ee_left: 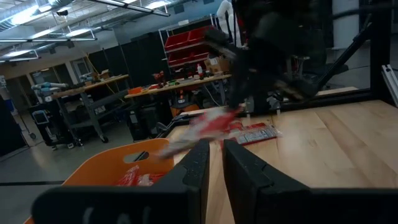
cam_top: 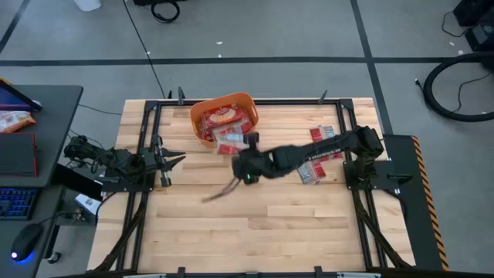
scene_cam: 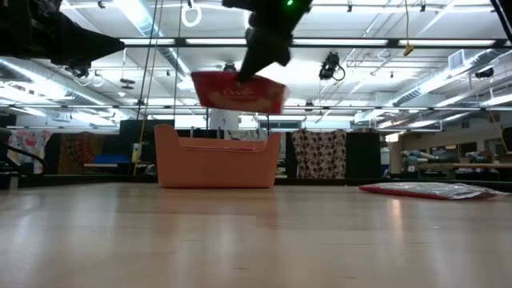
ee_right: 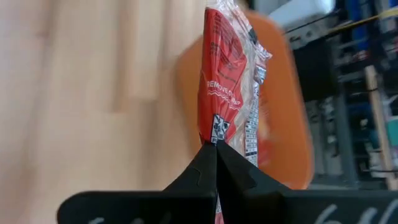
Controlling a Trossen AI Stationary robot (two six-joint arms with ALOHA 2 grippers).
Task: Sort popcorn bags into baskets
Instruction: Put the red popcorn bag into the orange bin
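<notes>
Left tool [cam_top: 176, 160] is waiting near the left edge of the bench [cam_top: 255, 232], its fingers [ee_left: 245, 174] standing narrowly apart with nothing between them. Orange basket [cam_top: 221, 116] is sitting at the far edge of the bench, left of centre; it is a rectangular tub with rounded corners and a flared rim, and red popcorn bags [cam_top: 224, 123] are lying inside it. Right tool [cam_top: 245, 147] is reaching across from the right side and is hanging just beside the basket's near right corner. It is pinching a popcorn bag [ee_right: 230, 81] by one edge, fingers [ee_right: 199, 177] closed on the crimped seam. In the low view this bag [scene_cam: 238, 92] is hanging clear above the basket's rim [scene_cam: 218, 138]. The bag is red with a pale panel, printed with a small black-and-white square code and fine dark text; one white line is beginning "REMOVE", the rest being unreadable. More red-and-white bags [cam_top: 320, 154] are lying flat near the right edge of the bench, under the right arm.
</notes>
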